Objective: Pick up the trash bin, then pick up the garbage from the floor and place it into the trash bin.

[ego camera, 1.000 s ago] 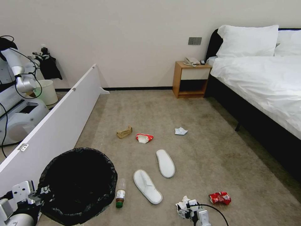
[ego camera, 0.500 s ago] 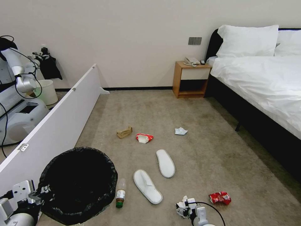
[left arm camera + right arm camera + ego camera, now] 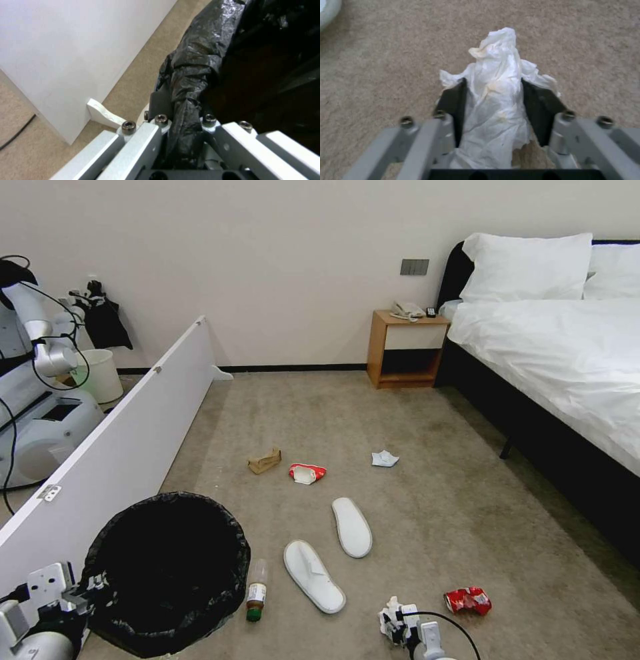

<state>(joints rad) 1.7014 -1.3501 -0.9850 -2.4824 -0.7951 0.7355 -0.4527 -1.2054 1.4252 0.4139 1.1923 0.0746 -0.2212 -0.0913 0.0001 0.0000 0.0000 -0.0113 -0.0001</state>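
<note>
The trash bin (image 3: 167, 573) is set at the near left, beside the partition board (image 3: 127, 453). A bottle (image 3: 255, 590) lies just right of it, then two slippers (image 3: 330, 553). Farther back, a paper scrap (image 3: 265, 461), a packet (image 3: 307, 473) and a tissue (image 3: 385, 459) are spread in a row. A can (image 3: 468, 600) lies at the near right, before the bed (image 3: 567, 353).

Beige carpet (image 3: 413, 433) as the floor. Directly on it: brown paper scrap (image 3: 265, 461) beside red-white packet (image 3: 307, 473), small white tissue (image 3: 385, 459) nearer the bed (image 3: 560, 360), two slippers (image 3: 352, 526) (image 3: 313, 575) side by side, green-capped bottle (image 3: 255, 591) just right of the black-lined bin (image 3: 167, 573), crushed red can (image 3: 468, 600). Against the wall, wooden nightstand (image 3: 407, 350); a white panel (image 3: 120, 460) along the left.
</note>
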